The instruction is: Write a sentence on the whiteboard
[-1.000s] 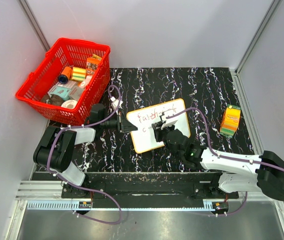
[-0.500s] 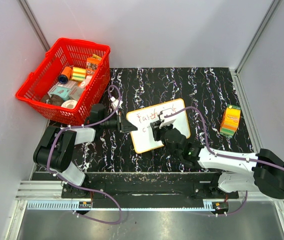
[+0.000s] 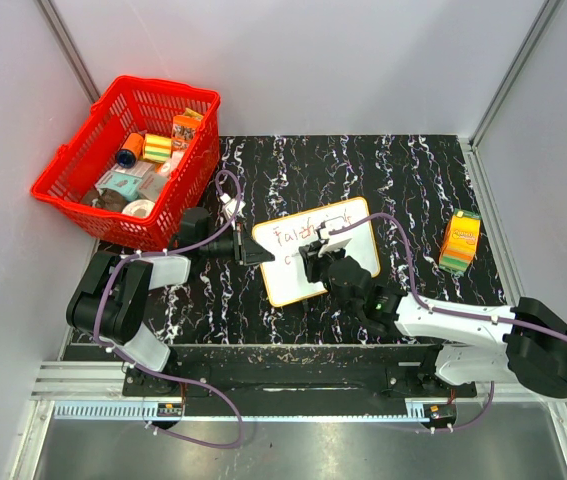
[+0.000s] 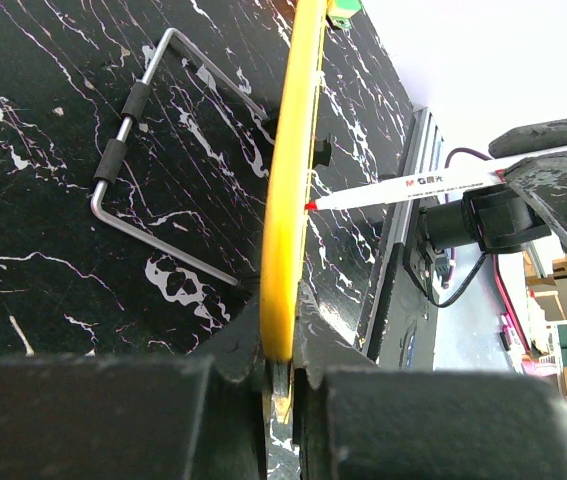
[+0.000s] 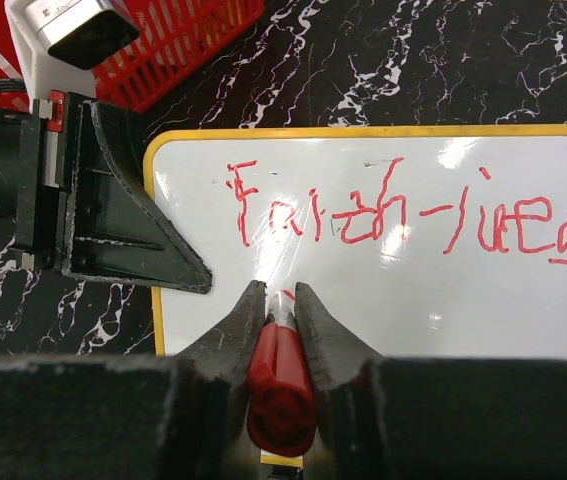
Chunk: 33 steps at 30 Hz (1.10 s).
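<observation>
The whiteboard (image 3: 353, 228), white with an orange-yellow rim, stands propped on the black table. Its rim shows edge-on in the left wrist view (image 4: 288, 160). My left gripper (image 3: 255, 248) is shut on the board's left edge (image 4: 281, 345). My right gripper (image 3: 311, 256) is shut on a red marker (image 5: 281, 372) whose tip touches the board below the first line. The sentence (image 5: 413, 215) is red handwriting on the board (image 5: 393, 290); only the top line and a small mark at the tip show. The marker's white barrel (image 4: 413, 185) meets the board face in the left wrist view.
A red basket (image 3: 128, 160) with several small items stands at the back left. An orange-green carton (image 3: 460, 241) stands at the right. The board's wire stand (image 4: 153, 170) rests on the table behind it. Grey walls close in both sides.
My right gripper with the marker has shifted slightly left along the board's lower line. The left arm and board have not moved.
</observation>
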Each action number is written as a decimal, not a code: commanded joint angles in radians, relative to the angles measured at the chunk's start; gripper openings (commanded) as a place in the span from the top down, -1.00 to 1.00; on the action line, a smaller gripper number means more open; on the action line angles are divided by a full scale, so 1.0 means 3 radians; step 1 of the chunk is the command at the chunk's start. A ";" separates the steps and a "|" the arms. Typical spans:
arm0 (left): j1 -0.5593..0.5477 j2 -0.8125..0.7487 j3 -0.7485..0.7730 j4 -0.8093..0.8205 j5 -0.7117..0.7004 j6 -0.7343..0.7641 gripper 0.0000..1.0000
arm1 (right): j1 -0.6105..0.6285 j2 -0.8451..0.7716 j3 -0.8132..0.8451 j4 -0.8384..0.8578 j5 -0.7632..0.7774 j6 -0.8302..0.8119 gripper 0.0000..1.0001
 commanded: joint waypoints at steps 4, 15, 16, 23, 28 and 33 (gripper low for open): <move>0.0021 0.0100 0.0016 -0.0204 -0.0354 0.0440 1.00 | -0.0012 -0.0061 0.0014 -0.0150 -0.0008 0.0097 1.00; 0.0021 0.0105 0.0021 -0.0204 -0.0354 0.0440 1.00 | -0.0017 -0.0112 -0.0093 -0.0207 0.0028 0.0112 1.00; 0.0021 0.0105 0.0021 -0.0204 -0.0349 0.0440 1.00 | -0.0017 -0.0117 -0.0088 -0.0217 0.0038 0.0112 1.00; 0.0021 0.0100 0.0016 -0.0209 -0.0349 0.0445 1.00 | -0.0022 -0.0153 -0.0088 -0.0232 0.0130 0.0066 1.00; 0.0021 0.0105 0.0016 -0.0209 -0.0354 0.0445 1.00 | -0.0028 -0.0168 -0.0058 -0.0242 0.0242 0.0045 1.00; 0.0021 0.0105 0.0016 -0.0214 -0.0354 0.0456 1.00 | -0.0053 -0.0173 0.0004 -0.0217 0.0278 0.0015 1.00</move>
